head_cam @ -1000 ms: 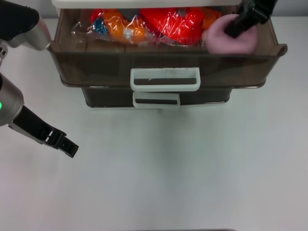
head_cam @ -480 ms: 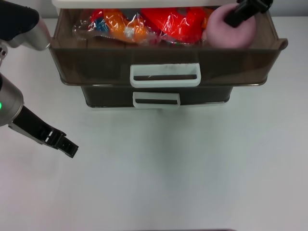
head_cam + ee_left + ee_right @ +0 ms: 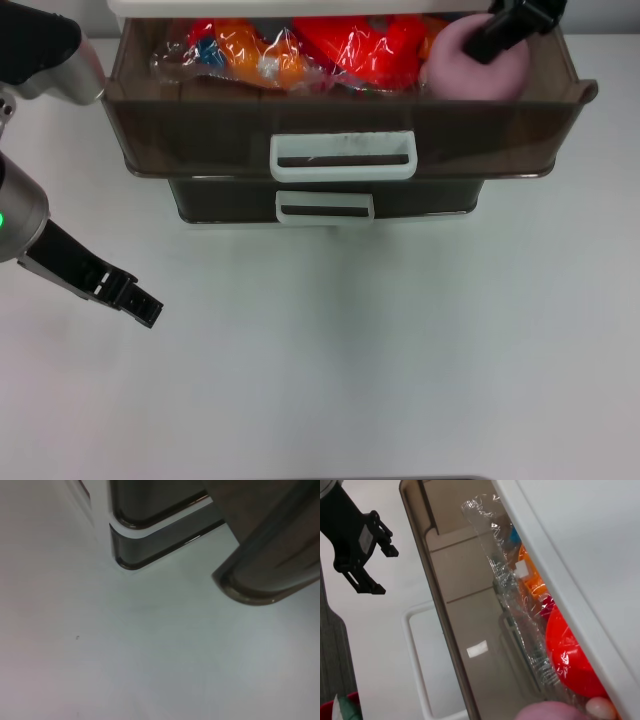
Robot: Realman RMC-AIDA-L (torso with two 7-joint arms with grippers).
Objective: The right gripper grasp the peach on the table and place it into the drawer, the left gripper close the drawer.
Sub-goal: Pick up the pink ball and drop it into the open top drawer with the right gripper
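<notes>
Our right claw [image 3: 497, 32] clamps the peach [image 3: 478, 68] directly beneath it, inside the open drawer [image 3: 340, 125]; left claw [image 3: 130, 296] waits spread apart.

no text, label or number can be read anywhere; the small white tag on the clear wrapped packets [image 3: 522, 570] is too blurred to make out
</notes>
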